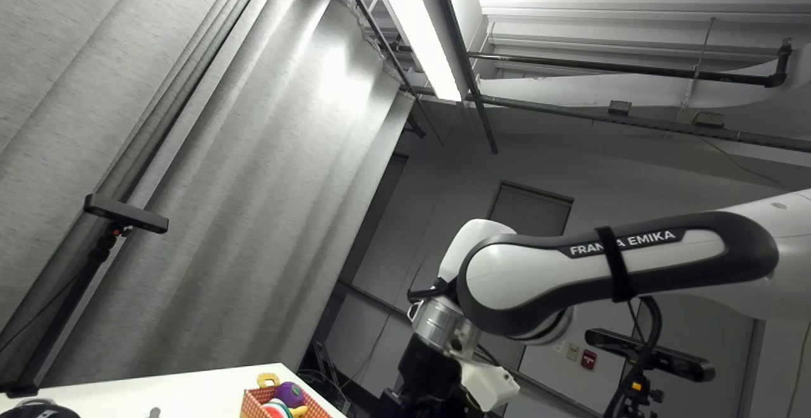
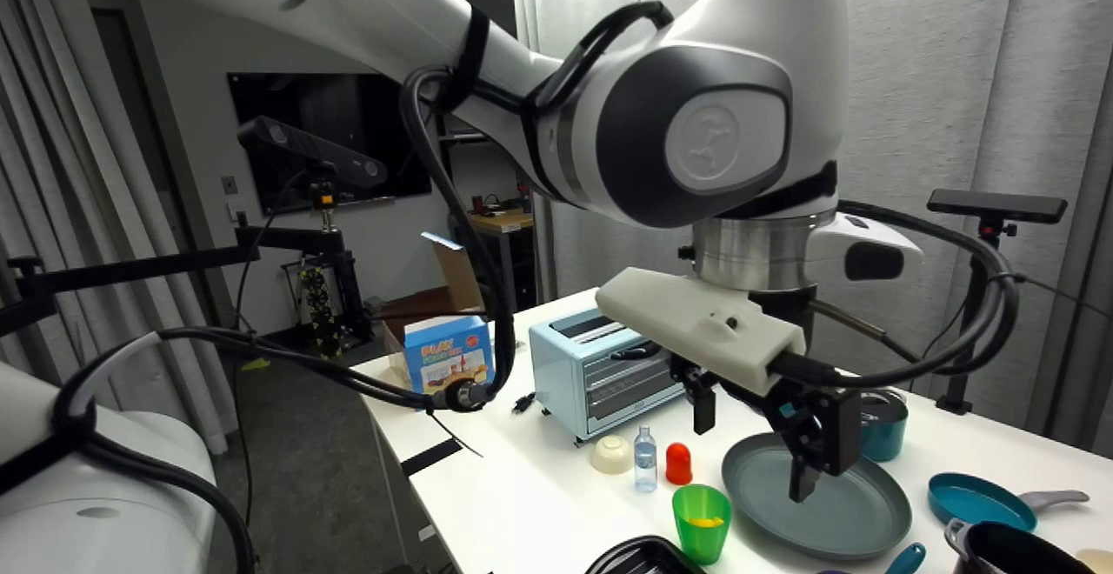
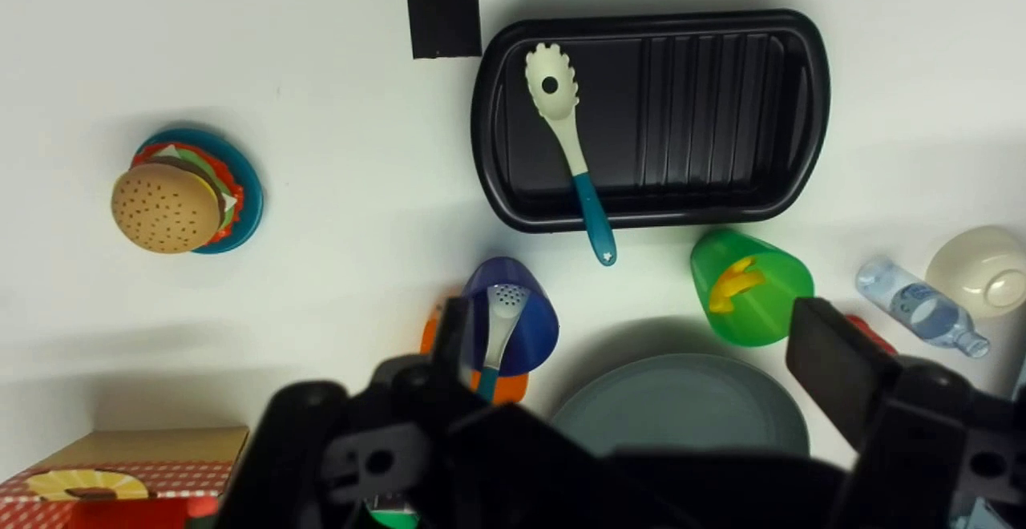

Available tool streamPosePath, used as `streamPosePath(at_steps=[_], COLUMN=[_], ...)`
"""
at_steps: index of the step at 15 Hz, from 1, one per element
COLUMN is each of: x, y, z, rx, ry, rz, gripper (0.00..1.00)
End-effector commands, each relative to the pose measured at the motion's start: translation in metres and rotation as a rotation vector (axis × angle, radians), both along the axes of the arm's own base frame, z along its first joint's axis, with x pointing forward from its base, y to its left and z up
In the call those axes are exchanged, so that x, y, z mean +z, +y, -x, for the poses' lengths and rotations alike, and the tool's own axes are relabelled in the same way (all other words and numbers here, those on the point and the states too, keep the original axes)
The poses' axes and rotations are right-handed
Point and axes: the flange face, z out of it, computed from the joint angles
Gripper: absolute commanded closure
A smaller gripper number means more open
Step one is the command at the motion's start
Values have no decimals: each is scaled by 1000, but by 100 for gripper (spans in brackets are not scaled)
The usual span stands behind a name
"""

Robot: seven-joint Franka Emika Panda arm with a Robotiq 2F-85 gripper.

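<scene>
— Which items are listed as cut off?
— Checked basket (image 1: 256, 400): cropped by the lower edge in an exterior view. Black tray (image 2: 643, 546) and dark pot (image 2: 1013, 546): likewise cropped in an exterior view.
— Which are entered as hidden?
— Wrist view: grey dish (image 3: 681, 405), lower part covered by the gripper (image 3: 628, 329); slotted spoon (image 3: 506, 300), handle end concealed; orange piece (image 3: 511, 389), partly covered, shape not determined.
— Blurred or unreadable?
— Fingers (image 3: 842, 373) are blurred in the wrist view; small lettering on the blue box (image 2: 448, 352) cannot be read.
</scene>
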Motion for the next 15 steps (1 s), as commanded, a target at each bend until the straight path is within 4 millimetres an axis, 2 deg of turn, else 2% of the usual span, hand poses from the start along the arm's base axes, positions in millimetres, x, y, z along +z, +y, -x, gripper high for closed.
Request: streamPosePath(at_steps=[1,5,8,9,13,15], x=[-12,-30,-36,-35,-39,-44], y=[-23,-40,-45,-36,-39,-39], z=[-19,-37,-49,-36,-46,-42], rx=[-38,-77,-84,-87,-90,-90], ry=[-30,-40,-35,-24,-17,2], rz=[-14,-27,-35,-27,-29,-31], gripper=[0,0,0,0,0,0])
